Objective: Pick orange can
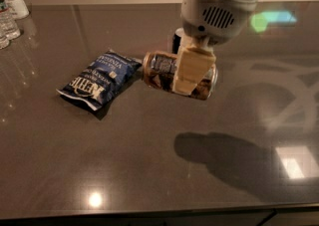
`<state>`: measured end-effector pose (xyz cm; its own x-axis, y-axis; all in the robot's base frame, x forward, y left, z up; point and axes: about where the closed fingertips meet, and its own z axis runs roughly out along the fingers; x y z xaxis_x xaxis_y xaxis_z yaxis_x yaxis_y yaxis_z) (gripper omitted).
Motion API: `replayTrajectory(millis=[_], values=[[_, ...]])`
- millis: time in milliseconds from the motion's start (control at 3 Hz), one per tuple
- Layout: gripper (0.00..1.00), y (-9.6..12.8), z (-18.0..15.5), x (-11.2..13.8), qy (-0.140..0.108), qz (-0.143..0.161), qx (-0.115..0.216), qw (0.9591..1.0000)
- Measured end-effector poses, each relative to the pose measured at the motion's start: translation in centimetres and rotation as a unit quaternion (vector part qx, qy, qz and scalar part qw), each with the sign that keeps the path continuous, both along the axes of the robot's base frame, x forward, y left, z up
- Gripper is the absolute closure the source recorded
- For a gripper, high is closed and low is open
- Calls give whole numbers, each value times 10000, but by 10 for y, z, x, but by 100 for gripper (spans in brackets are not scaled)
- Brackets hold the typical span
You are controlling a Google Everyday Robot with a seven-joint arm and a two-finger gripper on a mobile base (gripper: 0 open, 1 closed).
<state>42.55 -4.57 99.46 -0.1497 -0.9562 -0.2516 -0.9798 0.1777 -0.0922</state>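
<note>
The gripper [188, 78] hangs over the table [149, 170], its jaws clamped across the middle of the can [158, 68]. The can lies sideways in the grip, clear of the surface, above its own shadow. A chip bag [98, 83] lies just left of it, and bottles [10, 13] stand at the far left.

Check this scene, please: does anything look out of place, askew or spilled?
Nothing is spilled or damaged. Only the orange can is askew: it hangs sideways, slightly tilted, in the shut claw, above the table. The chip bag lies flat on the table.
</note>
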Motion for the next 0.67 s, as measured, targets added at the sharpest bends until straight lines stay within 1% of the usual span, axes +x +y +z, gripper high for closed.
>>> replayTrajectory(millis=[333, 667], values=[[100, 5, 8, 2, -165, -6, 93, 9998], [100, 6, 9, 3, -186, -6, 102, 9998]])
